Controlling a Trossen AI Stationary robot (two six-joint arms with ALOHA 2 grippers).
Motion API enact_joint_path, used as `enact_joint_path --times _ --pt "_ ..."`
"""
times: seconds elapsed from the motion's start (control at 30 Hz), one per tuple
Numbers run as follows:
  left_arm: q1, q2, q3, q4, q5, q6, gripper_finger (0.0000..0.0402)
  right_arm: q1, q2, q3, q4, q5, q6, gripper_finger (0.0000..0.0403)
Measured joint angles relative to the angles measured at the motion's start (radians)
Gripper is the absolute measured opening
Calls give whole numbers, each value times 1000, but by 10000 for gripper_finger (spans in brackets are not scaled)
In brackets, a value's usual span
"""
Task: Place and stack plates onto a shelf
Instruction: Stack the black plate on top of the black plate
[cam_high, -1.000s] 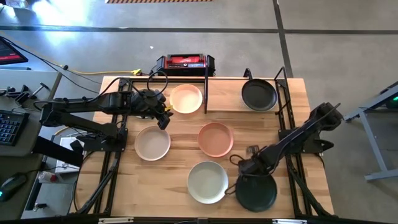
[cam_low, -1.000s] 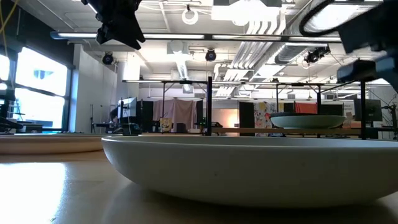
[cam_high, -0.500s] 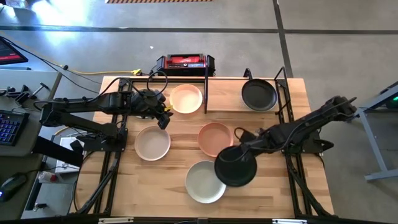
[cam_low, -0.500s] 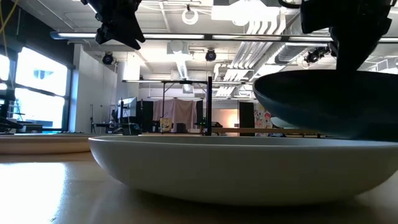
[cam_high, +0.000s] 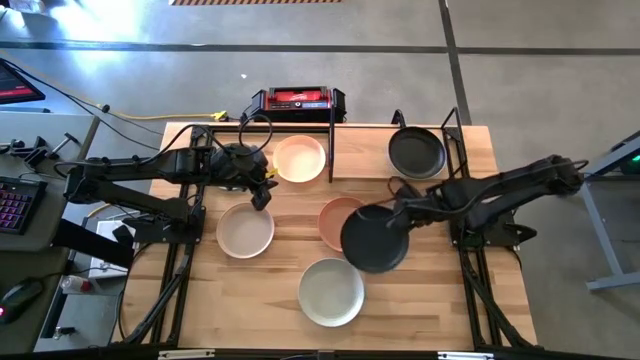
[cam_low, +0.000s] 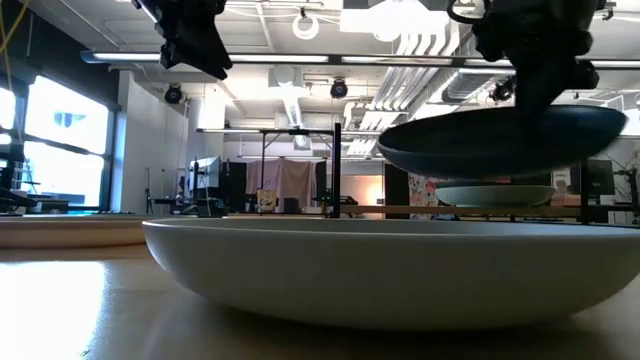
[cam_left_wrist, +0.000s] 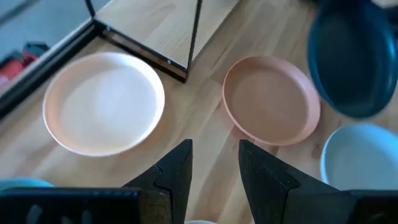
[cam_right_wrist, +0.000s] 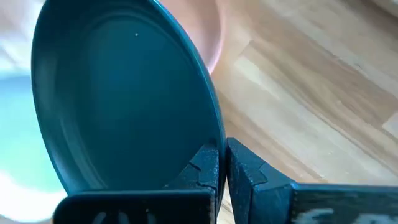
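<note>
The right hand (cam_high: 396, 222), pinched on a black plate's (cam_high: 374, 240) rim, carries it above the tabletop (cam_high: 290, 250); next, probably, onto the shelf's (cam_high: 360, 150) black plate (cam_high: 416, 153). The left hand (cam_high: 262, 192) hovers part open, empty.

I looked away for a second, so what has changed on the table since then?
The right gripper, shut on the black plate, lifted it from the table's near right corner and carried it toward the middle, over the pink plate. The left gripper and other plates stayed put.
</note>
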Motion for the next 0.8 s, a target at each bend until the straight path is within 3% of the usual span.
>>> enact_joint_path --times 0.27,0.57,0.8 --pt "0 0 0 0 -1 215 120 -123 -40 0 1 94 344 0" --pt "1 0 0 0 -4 391 120 -155 -39 0 -14 265 670 0" --pt "19 0 0 -1 -4 406 120 -126 -25 0 -232 307 926 0"
